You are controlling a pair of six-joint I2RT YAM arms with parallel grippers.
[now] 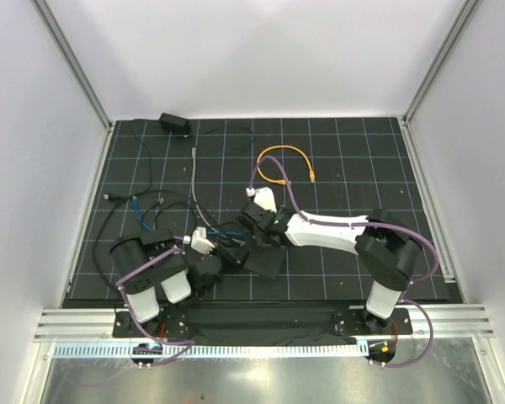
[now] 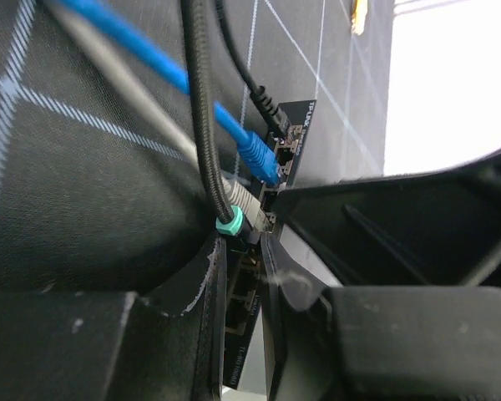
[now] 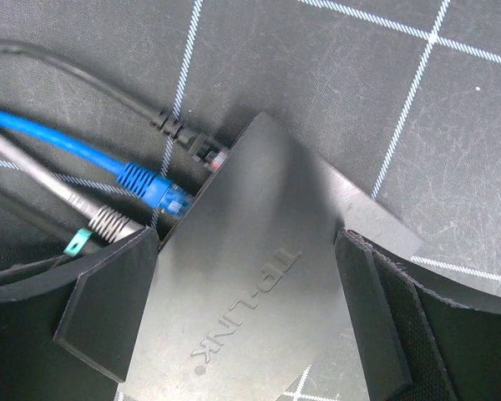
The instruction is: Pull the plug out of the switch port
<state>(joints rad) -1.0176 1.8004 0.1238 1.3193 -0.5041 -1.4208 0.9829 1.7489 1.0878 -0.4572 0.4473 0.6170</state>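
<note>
The switch [image 3: 259, 251] is a flat matte-black box marked TP-LINK, lying on the mat [image 1: 362, 168] in the top view [image 1: 267, 261]. Its port edge [image 2: 294, 138] holds a blue plug [image 2: 257, 159] [image 3: 154, 188], a black power plug [image 2: 271, 113] [image 3: 184, 138] and a grey plug [image 2: 244, 205] [image 3: 108, 221] beside a teal ring [image 2: 229, 224]. My right gripper [image 3: 246, 238] [image 1: 265, 229] straddles the box, one finger on each side. My left gripper [image 2: 250, 251] [image 1: 225, 252] faces the port edge with its jaws narrowly apart. Its tips sit just short of the grey plug, and the plug of the black cable with the teal ring is between them.
An orange cable [image 1: 286, 160] loops on the mat behind the switch. A small black power adapter [image 1: 175, 124] lies at the back left. Blue [image 1: 139, 206], grey [image 1: 194, 168] and black cables run across the left half. White walls enclose the mat.
</note>
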